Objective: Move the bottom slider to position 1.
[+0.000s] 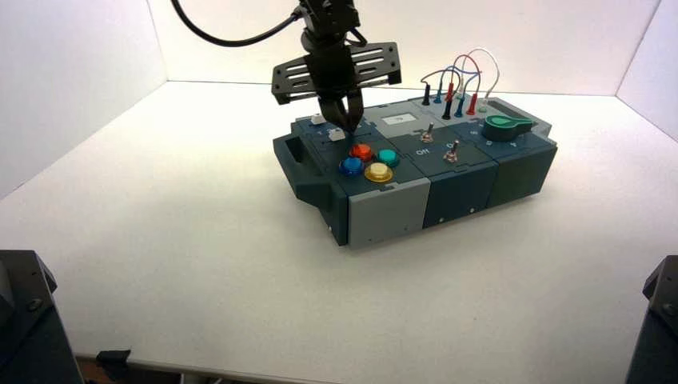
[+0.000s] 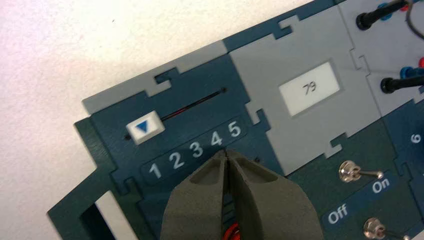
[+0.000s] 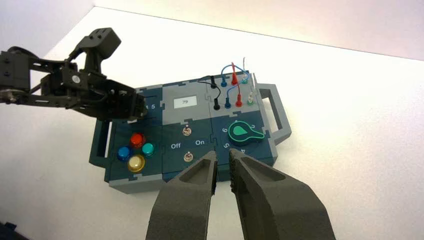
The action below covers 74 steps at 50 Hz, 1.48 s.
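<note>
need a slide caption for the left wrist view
Left gripper, fingers together, sits below the digit row beside the top slider parked near 1; display reads 79.

Display [image 2: 310, 88] reads 79; slider digits [image 2: 196, 149] 1–5 (switches: Off, On)

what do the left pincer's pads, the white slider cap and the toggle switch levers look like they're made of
Left pincer pads: matte grey with a fine grainy surface, likely printed plastic or rubber.
White slider cap: smooth, faintly glossy, with a blue triangle; probably moulded plastic.
Toggle switch levers: shiny silver with bright glints, apparently metal.
</note>
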Tool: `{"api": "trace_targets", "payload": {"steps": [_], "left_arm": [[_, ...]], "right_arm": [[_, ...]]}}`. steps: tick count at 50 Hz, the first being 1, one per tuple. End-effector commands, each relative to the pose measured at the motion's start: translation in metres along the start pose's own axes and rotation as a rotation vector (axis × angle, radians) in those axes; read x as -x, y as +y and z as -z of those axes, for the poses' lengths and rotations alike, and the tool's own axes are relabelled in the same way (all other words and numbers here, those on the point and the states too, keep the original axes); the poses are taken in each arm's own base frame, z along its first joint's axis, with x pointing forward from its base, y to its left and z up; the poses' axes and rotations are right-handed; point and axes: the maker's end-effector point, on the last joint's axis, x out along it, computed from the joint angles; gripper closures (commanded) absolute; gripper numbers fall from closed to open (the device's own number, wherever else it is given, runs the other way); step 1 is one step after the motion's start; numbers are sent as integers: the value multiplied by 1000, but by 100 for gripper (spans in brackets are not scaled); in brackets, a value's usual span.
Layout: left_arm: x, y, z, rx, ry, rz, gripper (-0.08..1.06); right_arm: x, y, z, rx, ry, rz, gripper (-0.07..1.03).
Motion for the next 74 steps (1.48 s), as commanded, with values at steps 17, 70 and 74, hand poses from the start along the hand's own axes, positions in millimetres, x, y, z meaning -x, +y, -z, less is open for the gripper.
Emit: {"api": "trace_targets", "payload": {"steps": [17,70,74], "left_arm": [[13,20,6,27,6,-19,101],[75,-17,-30,20,-136,135,101],[75,-18,-30,21,-138,137,101]], "right_arm": [[3,1,-13,2,-31,0,81],[1,0,-14,7,-24,3,81],[0,0,-13,5,-23,2,81]]}}
